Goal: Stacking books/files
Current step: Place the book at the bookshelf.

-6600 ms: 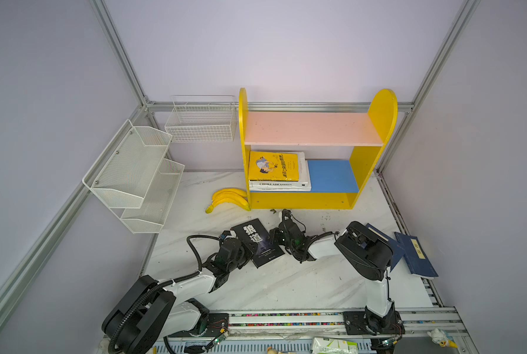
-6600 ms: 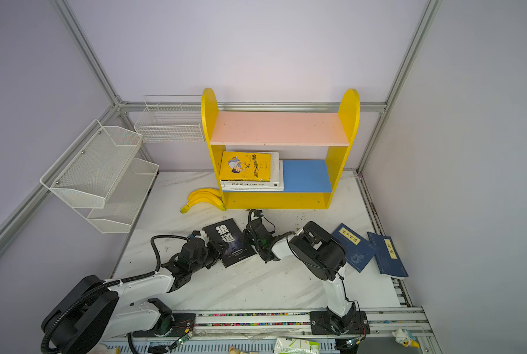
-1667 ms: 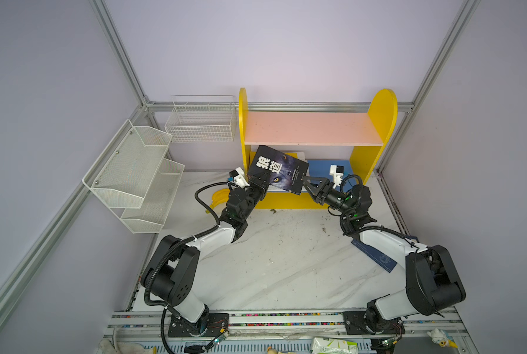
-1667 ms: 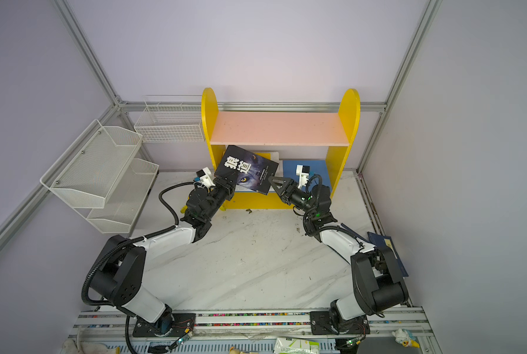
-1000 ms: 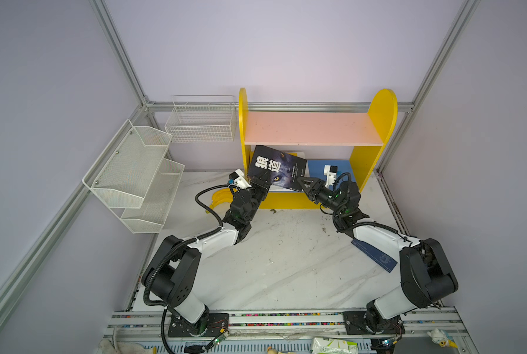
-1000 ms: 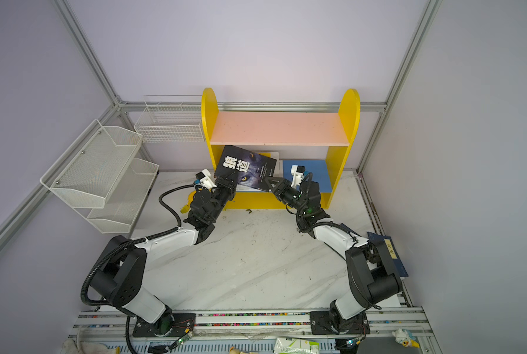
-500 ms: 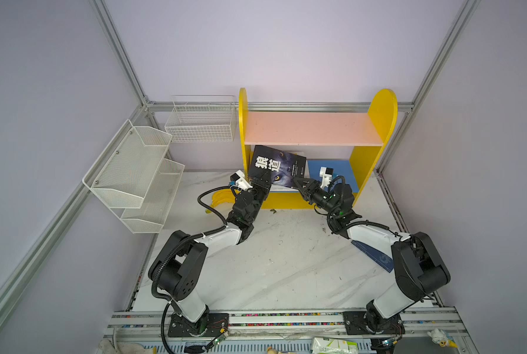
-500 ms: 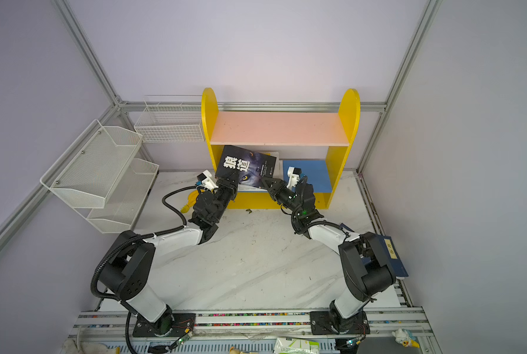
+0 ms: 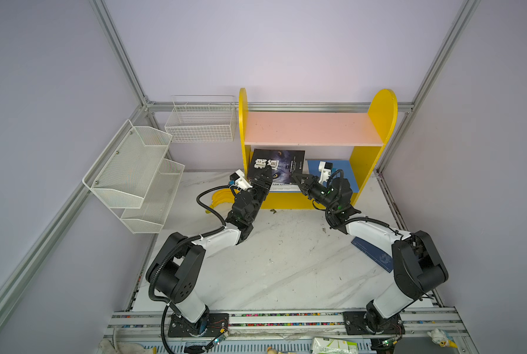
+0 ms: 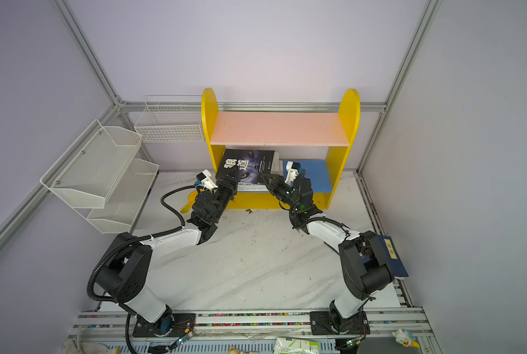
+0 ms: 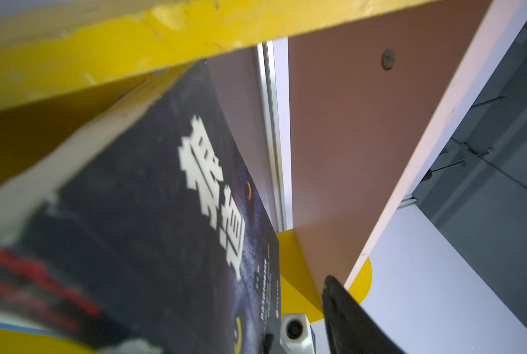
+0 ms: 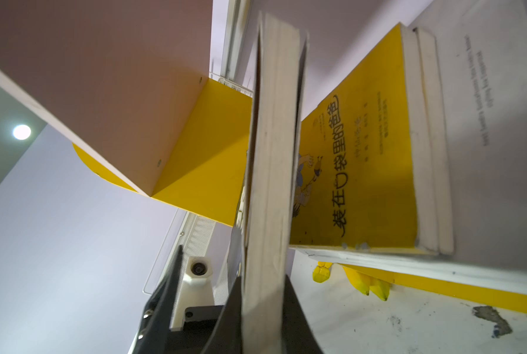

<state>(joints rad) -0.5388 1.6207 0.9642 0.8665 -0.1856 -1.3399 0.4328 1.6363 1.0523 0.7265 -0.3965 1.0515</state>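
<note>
- The black wolf-eyed book (image 9: 279, 164) was held tilted in the lower compartment of the yellow shelf unit (image 9: 360, 171), under the pink upper board (image 9: 311, 128). This was seen in both top views.
- The right end effector (image 9: 299, 179) was pinching this book at its near right corner. In the right wrist view its fingers (image 12: 228, 318) were pressed on both sides of the page edge.
- The left end effector (image 9: 263, 180) was placed at the near left corner of the same book, with its jaws spread. In the left wrist view one finger (image 11: 348, 321) was seen well apart from the cover, so the book was not pinched by it.
- The yellow cartoon book (image 12: 357, 171) was lying flat below the black one, and apart from it at the gripped edge.
- The yellow book was resting on a large white book (image 12: 501, 122). This stack was placed on the left half of the blue lower board (image 9: 345, 174).
- A bunch of bananas (image 9: 217, 199) was lying on the marble surface (image 9: 286, 260), just beside the left side panel of the shelf and partly hidden by the left arm.
- A navy book (image 9: 375, 254) was lying on the surface, partly under the right arm.
- A navy book with a yellow label (image 10: 391, 254) was seen beside the shoulder of the right arm.
</note>
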